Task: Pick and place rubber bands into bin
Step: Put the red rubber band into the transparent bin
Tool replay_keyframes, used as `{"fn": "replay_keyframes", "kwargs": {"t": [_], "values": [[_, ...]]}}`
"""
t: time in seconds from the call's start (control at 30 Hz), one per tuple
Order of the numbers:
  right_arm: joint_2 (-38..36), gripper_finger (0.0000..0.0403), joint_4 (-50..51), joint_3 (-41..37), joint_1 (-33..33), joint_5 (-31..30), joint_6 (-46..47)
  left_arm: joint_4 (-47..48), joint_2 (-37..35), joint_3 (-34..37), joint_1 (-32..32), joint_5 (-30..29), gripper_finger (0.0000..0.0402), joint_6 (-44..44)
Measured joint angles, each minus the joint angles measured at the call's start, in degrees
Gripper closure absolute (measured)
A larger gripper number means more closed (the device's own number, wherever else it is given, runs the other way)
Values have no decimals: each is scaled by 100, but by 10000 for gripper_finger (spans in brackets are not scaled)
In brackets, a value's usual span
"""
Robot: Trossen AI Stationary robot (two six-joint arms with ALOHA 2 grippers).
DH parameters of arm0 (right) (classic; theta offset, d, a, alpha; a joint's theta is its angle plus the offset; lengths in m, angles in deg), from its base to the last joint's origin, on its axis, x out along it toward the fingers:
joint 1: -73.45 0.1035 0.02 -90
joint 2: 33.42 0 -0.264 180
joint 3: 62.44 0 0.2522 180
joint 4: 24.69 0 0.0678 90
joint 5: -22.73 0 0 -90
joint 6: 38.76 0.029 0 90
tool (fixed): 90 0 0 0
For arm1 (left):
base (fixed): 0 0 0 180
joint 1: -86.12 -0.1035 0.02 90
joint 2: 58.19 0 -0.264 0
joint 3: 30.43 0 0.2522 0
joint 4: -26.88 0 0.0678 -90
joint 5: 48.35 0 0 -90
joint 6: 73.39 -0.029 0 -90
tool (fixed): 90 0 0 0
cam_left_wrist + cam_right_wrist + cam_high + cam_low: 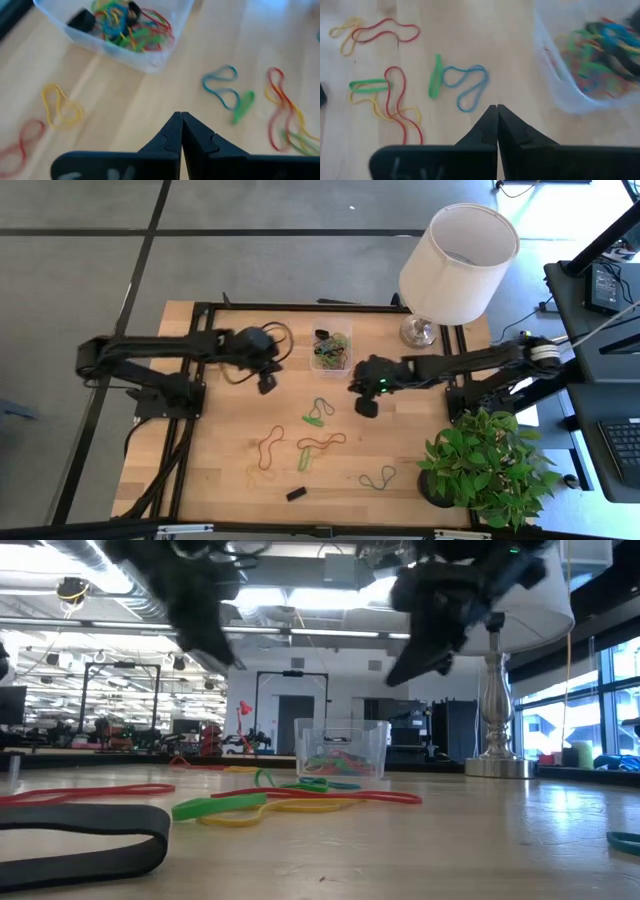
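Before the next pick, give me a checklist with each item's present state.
1. Left gripper empty: ok, fingers shut on nothing.
2. Right gripper empty: ok, also shut on nothing.
3. Jaws ready to grasp: not ok, both must open first.
4. Small clear plastic bin upright between the arms, open top unobstructed: ok.
5. Thin coloured rubber bands left on the wooden table: ok; the blue loop beside a green band lies nearest the right gripper.
6. White lampshade clear of the arms: ok.
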Motion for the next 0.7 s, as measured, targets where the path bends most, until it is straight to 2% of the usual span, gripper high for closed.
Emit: {"fn": "replay_keyframes", "kwargs": {"t": [0.17, 0.4, 0.57, 0.7], "values": [[1035, 394, 691, 995, 205, 14, -116, 20, -896, 686, 480, -230, 399, 253], [2166, 352, 1812, 2157, 680, 19, -430, 0, -1918, 1390, 1108, -424, 399, 595], [2752, 319, 2407, 2563, 1015, 18, -387, 0, -2363, 1775, 1519, -578, 399, 916], [3025, 298, 2431, 2586, 1193, 25, 39, 5, -2508, 1958, 1803, -608, 399, 968]]}}
